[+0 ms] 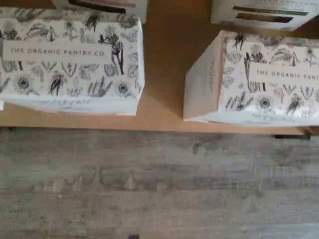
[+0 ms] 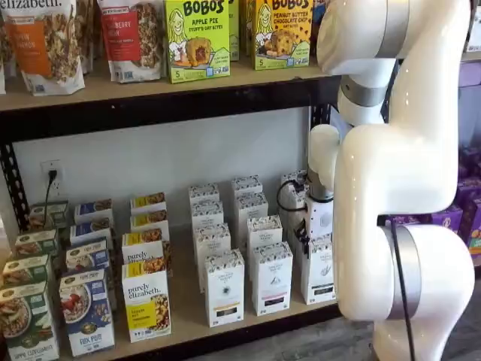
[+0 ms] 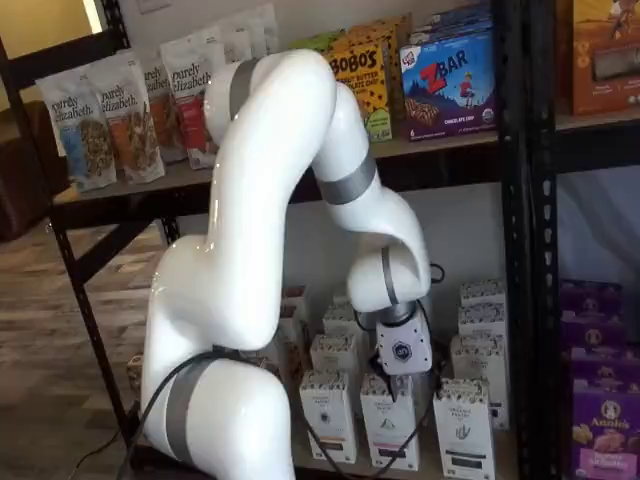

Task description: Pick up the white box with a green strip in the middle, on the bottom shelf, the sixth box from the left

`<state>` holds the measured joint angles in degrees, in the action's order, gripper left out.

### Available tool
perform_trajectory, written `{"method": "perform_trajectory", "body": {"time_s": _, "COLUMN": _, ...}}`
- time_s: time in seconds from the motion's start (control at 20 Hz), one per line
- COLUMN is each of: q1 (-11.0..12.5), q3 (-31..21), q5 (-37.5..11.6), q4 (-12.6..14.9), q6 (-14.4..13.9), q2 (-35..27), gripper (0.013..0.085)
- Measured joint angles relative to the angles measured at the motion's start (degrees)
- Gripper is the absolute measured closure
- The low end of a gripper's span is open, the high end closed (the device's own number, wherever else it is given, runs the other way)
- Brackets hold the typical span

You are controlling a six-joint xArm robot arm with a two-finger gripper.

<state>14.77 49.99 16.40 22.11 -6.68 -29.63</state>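
Observation:
Several white boxes with black flower print stand in rows on the tan bottom shelf (image 2: 183, 312). The front box of the right-hand visible row (image 2: 319, 272) stands right under my gripper (image 2: 319, 229); its strip's colour is too small to read. In a shelf view the gripper (image 3: 400, 382) hangs from its white body just above the same box (image 3: 390, 428). The fingers do not show clearly, but they are open. The wrist view shows two flower-printed box tops (image 1: 70, 59) (image 1: 264, 74) at the front edge of the shelf board (image 1: 172, 64); I cannot tell which one is the task's box.
Neighbouring white boxes (image 2: 271, 280) (image 2: 225, 289) (image 3: 465, 430) stand close on both sides. Yellow, blue and green cereal boxes (image 2: 145, 301) fill the shelf's left part. Grey wooden floor (image 1: 159, 189) lies in front of the shelf. The upper shelf (image 2: 150, 94) hangs overhead.

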Motion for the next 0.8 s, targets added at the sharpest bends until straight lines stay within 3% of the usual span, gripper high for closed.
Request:
{"method": "perform_trajectory", "body": {"time_s": 0.25, "q1": 0.8, "q3": 2.8, "q5": -2.4, "q4": -4.8, "q6": 5.2, "q2": -3.3, "gripper": 0.0130}}
{"method": "perform_trajectory", "body": {"time_s": 0.3, "q1": 1.0, "q3": 3.3, "q5": -2.7, "q4": -5.0, "q6": 5.5, "q2": -3.7, "gripper": 0.0130}}
{"method": "perform_trajectory", "body": {"time_s": 0.45, "q1": 1.7, "q3": 5.5, "q5": -2.2, "q4": -2.3, "q6": 3.7, "q2": -5.2, "gripper": 0.0130}}
{"method": "perform_trajectory", "body": {"time_s": 0.65, "q1": 1.5, "q3": 7.6, "q5": -2.0, "q4": -7.3, "q6": 8.4, "q2": -6.8, "gripper": 0.0130}}
{"method": "perform_trajectory", "body": {"time_s": 0.8, "q1": 1.5, "q3": 10.2, "q5": -1.7, "q4": -8.0, "q6": 9.0, "q2": -8.7, "gripper": 0.0130}}
